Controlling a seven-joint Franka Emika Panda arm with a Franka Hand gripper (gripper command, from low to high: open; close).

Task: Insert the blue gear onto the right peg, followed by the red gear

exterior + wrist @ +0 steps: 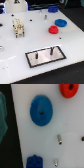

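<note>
The blue gear (60, 22) lies flat on the white table at the back of the exterior view's right. The red gear (53, 29) lies just in front of it, a small gap apart. The wrist view looks straight down on the blue gear (41, 110), with the red gear (68, 89) cut off by the picture's edge. The black-framed white plate (56, 56) sits near the table's front. On it stands the right peg (50, 50), with a second pin (37, 54) toward the exterior view's left. Both pegs are bare. No fingers of my gripper show in either view.
A white-and-tan blocky thing (18, 27) stands at the exterior view's left. A dark blue object (52, 9) and a small dark post (44, 16) sit at the back. In the wrist view I see a blue part (34, 161) and small metal pins (59, 138).
</note>
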